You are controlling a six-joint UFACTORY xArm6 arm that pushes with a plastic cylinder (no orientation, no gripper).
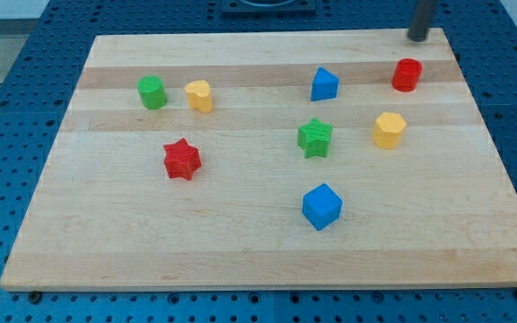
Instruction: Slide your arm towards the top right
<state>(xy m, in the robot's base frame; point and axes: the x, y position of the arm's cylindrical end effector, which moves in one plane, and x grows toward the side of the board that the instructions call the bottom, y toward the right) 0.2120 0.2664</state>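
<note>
Up top, my tip (417,38) at the board (240,260) edge, above the red cylinder (407,75).

You'll find my tip (417,39) at the board's (240,260) top right corner, just above the red cylinder (407,74) and apart from it. Left of that cylinder sits the blue wedge (324,84); below the cylinder is the yellow block (389,129), with the green star (314,137) to its left. The green cylinder (152,92) and a second yellow block (199,95) stand side by side at upper left, the red star (182,159) below them, the blue cube (321,206) nearest the view's bottom
</note>
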